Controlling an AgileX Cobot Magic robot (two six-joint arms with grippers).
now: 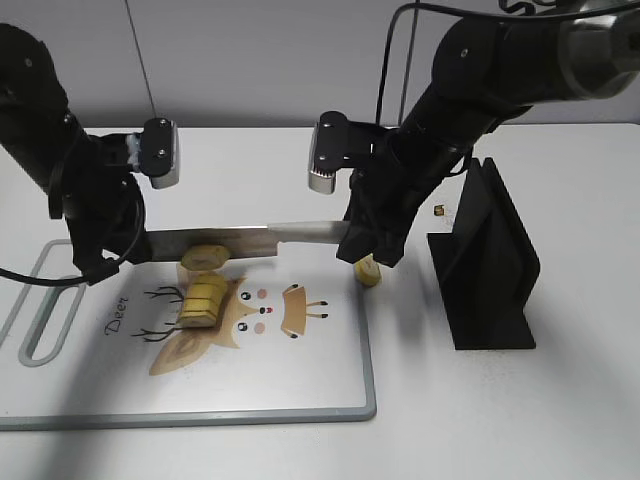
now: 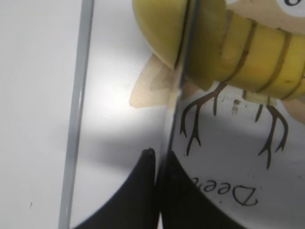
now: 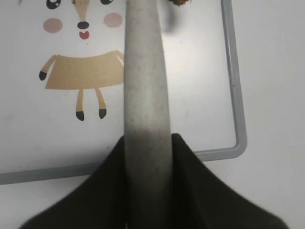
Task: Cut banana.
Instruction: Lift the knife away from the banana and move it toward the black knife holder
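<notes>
White table point(image 1: 560, 420), grey-rimmed cutting board point(image 1: 300, 400) (deer print) lying flat, black knife stand point(image 1: 490, 265) beside it — small banana stub point(image 1: 368, 272) between.

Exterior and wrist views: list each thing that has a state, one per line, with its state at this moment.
Banana: lying on the cutting board, partly sliced, blade above it.
Knife: level, held at both ends.
Right gripper: shut on the knife handle.
Left gripper: shut on the blade tip.
Banana end piece: off the board, loose.
Knife stand: upright, empty.
</notes>
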